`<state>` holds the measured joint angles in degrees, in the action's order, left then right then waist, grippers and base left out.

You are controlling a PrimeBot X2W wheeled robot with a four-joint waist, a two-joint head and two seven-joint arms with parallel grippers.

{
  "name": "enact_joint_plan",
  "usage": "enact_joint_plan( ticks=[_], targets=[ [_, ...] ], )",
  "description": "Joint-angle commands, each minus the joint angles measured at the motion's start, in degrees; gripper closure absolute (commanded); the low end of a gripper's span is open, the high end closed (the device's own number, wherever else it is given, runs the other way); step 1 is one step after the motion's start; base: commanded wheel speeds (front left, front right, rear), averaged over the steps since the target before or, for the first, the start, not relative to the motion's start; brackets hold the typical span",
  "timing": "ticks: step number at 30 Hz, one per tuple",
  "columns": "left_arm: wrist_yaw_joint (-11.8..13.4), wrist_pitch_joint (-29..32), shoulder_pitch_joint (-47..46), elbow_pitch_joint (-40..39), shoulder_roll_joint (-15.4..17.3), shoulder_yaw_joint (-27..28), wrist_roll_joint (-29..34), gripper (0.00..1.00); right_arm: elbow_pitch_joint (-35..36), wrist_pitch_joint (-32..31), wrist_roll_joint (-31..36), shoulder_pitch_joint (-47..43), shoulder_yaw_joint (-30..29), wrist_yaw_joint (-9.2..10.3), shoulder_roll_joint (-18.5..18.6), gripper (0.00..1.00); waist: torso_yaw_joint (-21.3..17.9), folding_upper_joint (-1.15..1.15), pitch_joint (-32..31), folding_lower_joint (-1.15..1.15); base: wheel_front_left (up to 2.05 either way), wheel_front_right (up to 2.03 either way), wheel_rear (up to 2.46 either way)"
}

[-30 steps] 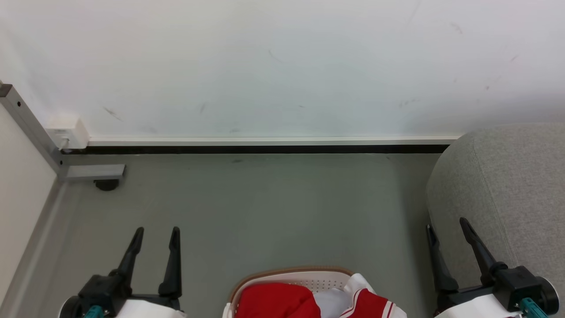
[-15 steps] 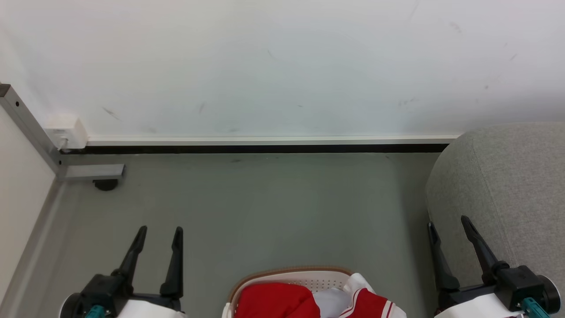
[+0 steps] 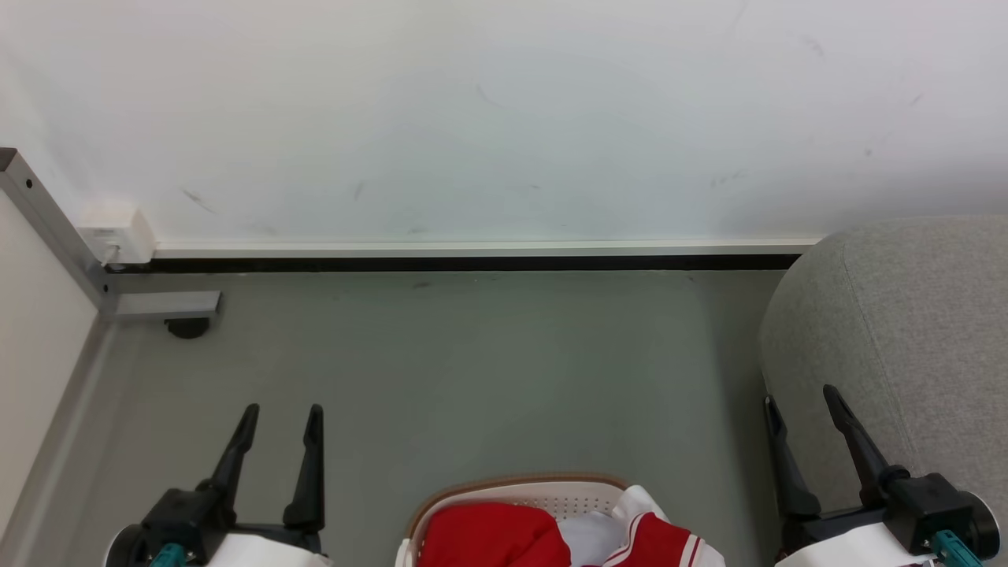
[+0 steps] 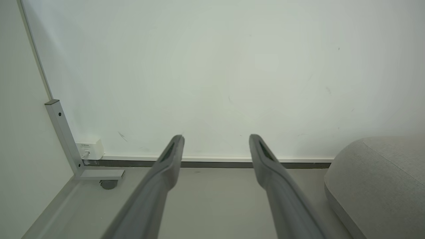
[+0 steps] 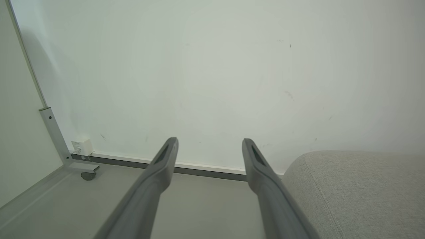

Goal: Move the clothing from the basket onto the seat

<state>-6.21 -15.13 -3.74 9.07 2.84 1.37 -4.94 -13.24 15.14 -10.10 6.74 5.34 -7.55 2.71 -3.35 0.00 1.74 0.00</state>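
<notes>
At the far left a grey metal frame post ran down to the floor, with a small white socket box beside it on the scuffed white wall. Nearer, the left gripper hung over the smooth grey-green floor, its two long dark fingers spread apart with nothing between them. In the middle, at the near edge, stood the basket, rounded white plastic pricked with small holes under a tan-brown rim band. The clothing lay heaped inside it. There was soft, crumpled red cloth on the left and a red jersey with white striped trim on the right, draped at the rim. The right gripper was likewise spread wide and empty, poised beside the seat, a big rounded mass of grey woven fabric with a seam curving down it. No garment lay on the part of the seat I could see, so the job looked wholly ahead.
</notes>
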Motion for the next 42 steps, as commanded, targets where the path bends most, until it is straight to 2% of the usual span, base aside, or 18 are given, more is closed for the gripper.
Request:
enact_joint_plan(
  ticks=[1,12,20,25,35,42],
  targets=[
    [-0.12,-0.04,-0.37,-0.01,0.12,0.03,-0.64,0.00,-0.17,0.02,-0.36,0.47,-0.05,0.12,0.32,0.00,-0.14,0.00,-0.01,0.00,0.00,0.00,0.00],
    [-0.29,-0.04,-0.92,0.49,0.12,-0.72,-1.40,0.00,0.71,0.02,-1.61,1.41,0.10,0.12,0.32,0.00,-2.11,0.00,1.91,0.00,0.00,0.00,0.00],
    [-0.71,-0.04,-2.69,1.36,0.13,-1.40,-0.73,0.00,1.68,0.02,-2.77,2.46,-0.17,0.12,0.32,0.00,-5.16,0.00,5.32,0.00,0.00,0.00,0.00],
    [-1.05,-0.04,-4.64,2.67,1.04,-2.61,-0.07,0.00,2.98,0.01,-6.35,3.44,-0.06,0.12,0.29,0.00,-7.93,0.00,9.24,0.00,0.00,0.00,0.00],
    [-1.18,-0.04,-9.80,11.13,4.17,-7.91,0.09,0.00,5.09,0.01,-8.48,6.01,-0.10,0.12,0.25,0.00,-13.29,0.00,17.21,0.00,0.00,0.00,0.00],
    [-1.21,-0.03,-15.38,22.31,6.14,-14.91,-2.79,0.00,7.07,0.01,-8.75,8.08,-0.40,0.12,0.26,0.00,-16.27,0.00,22.55,0.00,0.00,0.00,0.00]
  ],
)
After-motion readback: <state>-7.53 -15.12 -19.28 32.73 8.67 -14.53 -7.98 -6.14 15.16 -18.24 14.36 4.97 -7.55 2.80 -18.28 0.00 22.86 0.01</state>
